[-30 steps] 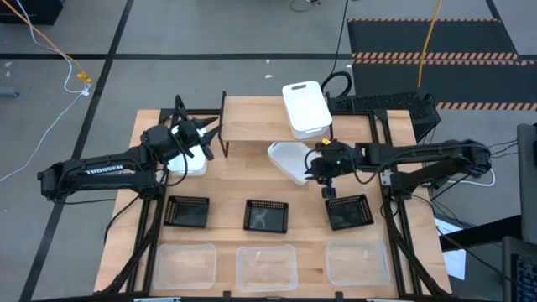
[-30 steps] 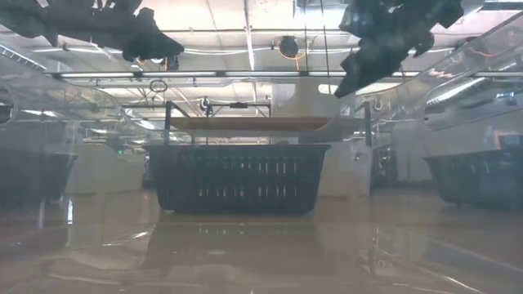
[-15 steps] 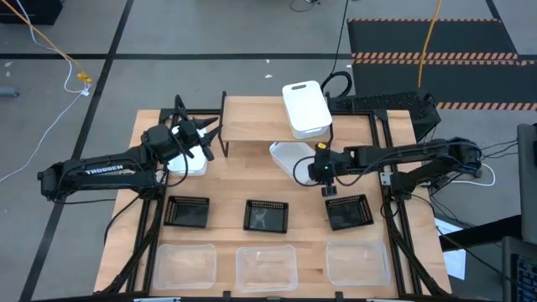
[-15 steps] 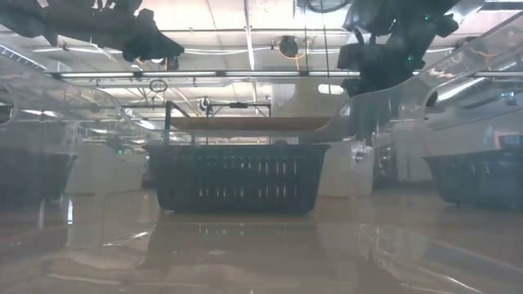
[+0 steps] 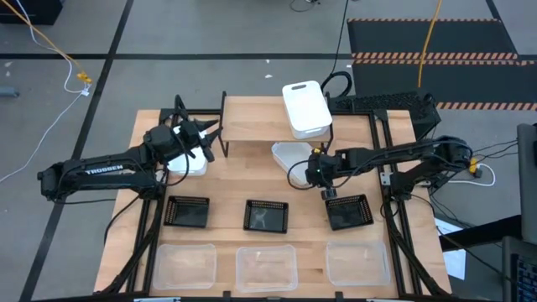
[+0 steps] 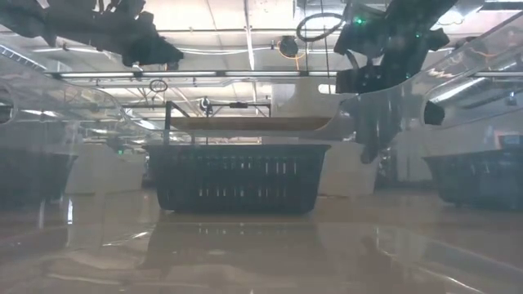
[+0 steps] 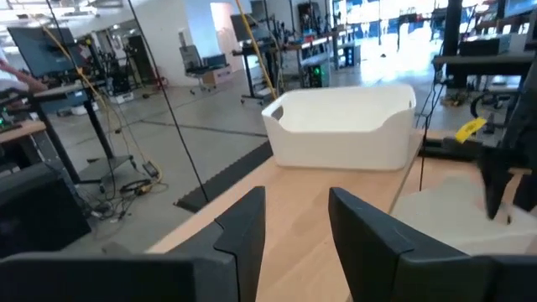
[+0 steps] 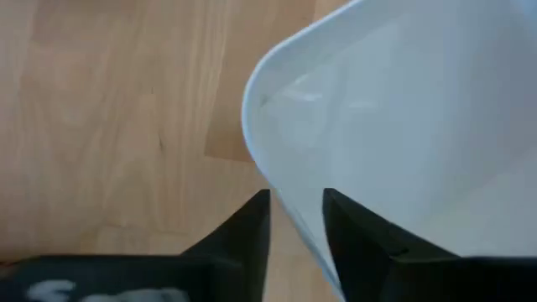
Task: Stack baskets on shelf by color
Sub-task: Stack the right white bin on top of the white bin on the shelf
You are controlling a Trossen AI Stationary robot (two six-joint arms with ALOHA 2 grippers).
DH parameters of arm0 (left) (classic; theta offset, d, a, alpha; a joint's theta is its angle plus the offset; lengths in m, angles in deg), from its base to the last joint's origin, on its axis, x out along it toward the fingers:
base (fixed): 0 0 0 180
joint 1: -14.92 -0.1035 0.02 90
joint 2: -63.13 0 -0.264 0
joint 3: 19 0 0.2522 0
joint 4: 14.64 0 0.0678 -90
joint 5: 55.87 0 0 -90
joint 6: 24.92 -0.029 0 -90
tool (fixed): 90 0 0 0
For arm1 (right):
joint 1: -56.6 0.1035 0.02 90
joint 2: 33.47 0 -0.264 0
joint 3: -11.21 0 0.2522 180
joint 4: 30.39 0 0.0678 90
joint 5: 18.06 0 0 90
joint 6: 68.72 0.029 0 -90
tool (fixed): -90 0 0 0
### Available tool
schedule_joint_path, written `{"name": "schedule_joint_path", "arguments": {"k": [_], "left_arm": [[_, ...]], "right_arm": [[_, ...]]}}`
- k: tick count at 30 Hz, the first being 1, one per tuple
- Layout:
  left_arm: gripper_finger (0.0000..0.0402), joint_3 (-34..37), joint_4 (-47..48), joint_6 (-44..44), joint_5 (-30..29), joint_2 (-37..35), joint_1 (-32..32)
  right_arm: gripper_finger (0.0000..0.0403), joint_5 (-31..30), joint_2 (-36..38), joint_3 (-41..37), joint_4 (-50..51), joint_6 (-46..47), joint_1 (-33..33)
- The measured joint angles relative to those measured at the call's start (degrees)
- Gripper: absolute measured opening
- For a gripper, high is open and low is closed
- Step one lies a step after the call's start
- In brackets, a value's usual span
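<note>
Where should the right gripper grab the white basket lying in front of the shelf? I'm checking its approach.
On the near rim of the white basket, from above: the right gripper already has one finger each side of that thin wall.

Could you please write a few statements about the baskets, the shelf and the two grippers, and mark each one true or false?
1. A white basket stands on the shelf. True.
2. The right gripper is at the rim of a black mesh basket. False: it is at the rim of a white basket on the table, whose rim runs between its open fingers in the right wrist view.
3. Three black mesh baskets sit in a row on the table. True.
4. The three clear baskets are stacked on the shelf. False: they stand side by side along the table's near edge.
5. The left gripper is shut on a white basket. False: its fingers are open and hold nothing.
</note>
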Motion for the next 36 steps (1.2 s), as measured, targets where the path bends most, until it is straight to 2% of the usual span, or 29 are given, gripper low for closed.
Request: {"name": "schedule_joint_path", "arguments": {"k": [4, 7, 10, 13, 16, 22, 24, 28, 30, 33, 36], "left_arm": [[0.0136, 0.0, 1.2, 1.6, 0.0, 0.0, 0.1], [0.0136, 0.0, 1.9, 2.8, 0.0, 0.0, 0.1], [0.0136, 0.0, 2.5, 3.1, 0.4, 0.0, 0.1], [0.0136, 0.0, 3.0, 2.5, 1.0, 0.0, 0.4], [0.0136, 0.0, 2.8, 1.0, 1.0, 0.0, 0.7], [0.0136, 0.0, 1.4, -0.8, 1.0, 0.0, 0.7], [0.0136, 0.0, 1.0, -1.0, 1.0, 0.0, 0.7], [0.0136, 0.0, 0.2, -1.4, 1.0, 0.0, 0.7], [0.0136, 0.0, 0.1, -1.3, 1.0, 0.0, 0.7], [0.0136, 0.0, 0.0, -0.3, 1.0, 0.0, 0.7], [0.0136, 0.0, -0.3, 1.2, 1.0, 0.0, 0.7]], "right_arm": [[0.0014, 5.2, 0.4, 0.0, -0.1, -2.7, 0.0], [0.0009, 10.5, 0.9, 0.0, 0.3, -5.0, 0.1], [0.0004, 14.5, 2.0, 0.0, 5.5, -12.3, 0.8], [0.0006, 11.4, 3.2, 0.0, 9.8, -19.2, 2.0], [0.0013, 6.8, 4.3, -0.1, 11.1, -19.8, 2.4], [0.0004, 7.6, 7.5, -0.1, 7.5, -16.2, 3.1], [0.0003, 12.0, 9.5, 0.7, 7.2, -15.7, 3.9], [0.0002, 24.9, 14.2, 4.4, 4.9, -14.0, 6.0], [0.0002, 28.7, 16.5, 6.9, 3.2, -13.6, 6.9], [0.0001, 27.2, 19.6, 11.8, -1.3, -13.3, 7.5], [0.0001, 18.0, 20.5, 19.9, -1.9, -14.5, 7.1]]}}
